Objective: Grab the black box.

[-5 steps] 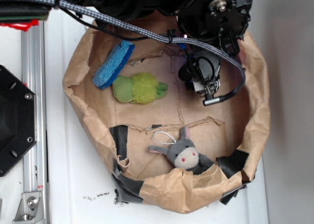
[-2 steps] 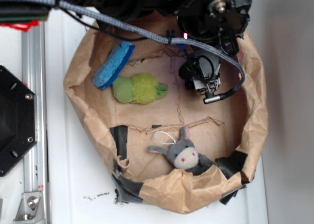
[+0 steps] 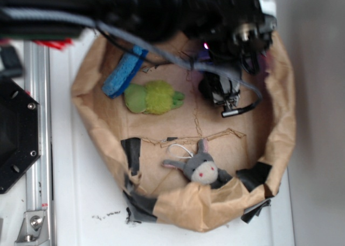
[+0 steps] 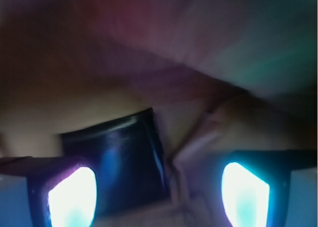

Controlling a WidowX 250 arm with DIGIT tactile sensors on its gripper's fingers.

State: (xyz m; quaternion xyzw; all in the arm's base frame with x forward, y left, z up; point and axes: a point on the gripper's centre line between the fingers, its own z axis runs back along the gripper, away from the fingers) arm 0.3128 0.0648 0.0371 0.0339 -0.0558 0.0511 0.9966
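Brown crumpled paper basin [image 3: 94,125], patched with black tape, sits on my white desk [image 3: 81,197]. Inside it I see a blue sponge [image 3: 123,74] at the upper left, a fuzzy green plush toy [image 3: 153,97] just below it, and a grey plush donkey [image 3: 198,167] near the lower rim. My black robot arm [image 3: 215,20] reaches over the upper right of the basin, blurred. From the wrist view, the small glossy black box [image 4: 121,160] lies flat on the paper, mostly in the gap between two glowing fingers [image 4: 72,197]. The fingers stand wide apart and hold nothing.
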